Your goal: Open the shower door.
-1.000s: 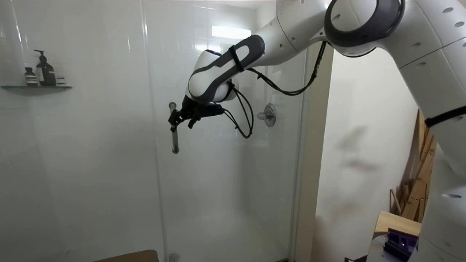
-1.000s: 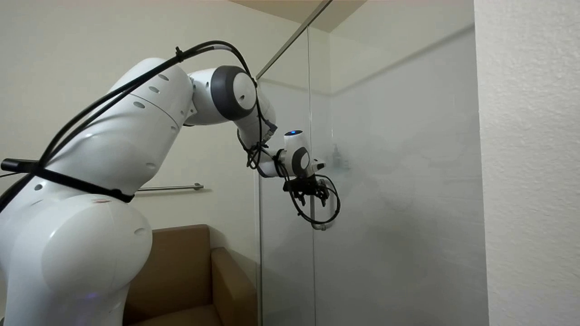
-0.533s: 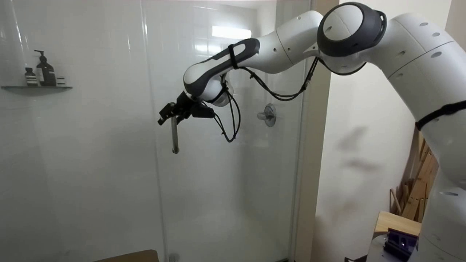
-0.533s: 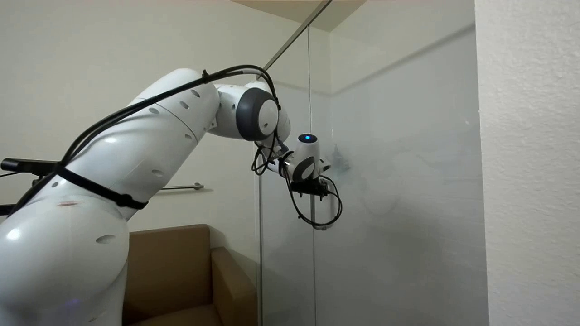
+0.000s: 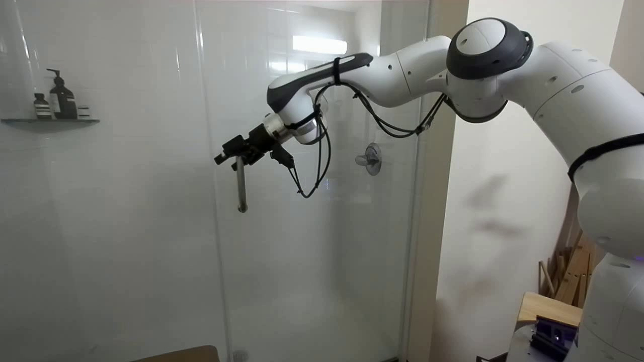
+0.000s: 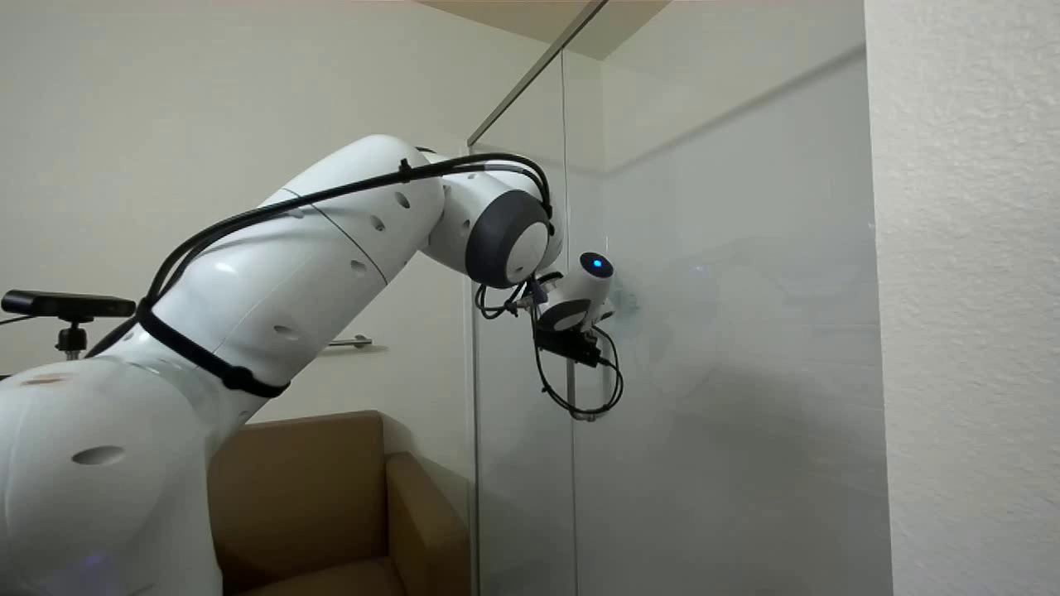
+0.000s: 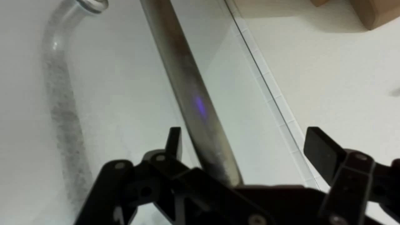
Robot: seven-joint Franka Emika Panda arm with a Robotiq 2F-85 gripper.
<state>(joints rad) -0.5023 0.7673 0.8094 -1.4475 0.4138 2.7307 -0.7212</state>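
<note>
Your gripper [image 7: 244, 134] has its fingers [image 7: 174, 142] spread wide, one on each side of the handle [image 7: 191, 87]; you can't tell whether either touches it. The door [image 5: 312, 261] stands upright beside the fixed panel [image 5: 141, 241], and its handle, near that edge, runs up and down in an exterior view, aslant in the wrist view. The labels [image 5: 56, 103] on the bottles [image 5: 65, 100] are too small to read. The wrist view shows you the fingers; in an exterior view the arm [image 6: 331, 240] hides them.
</note>
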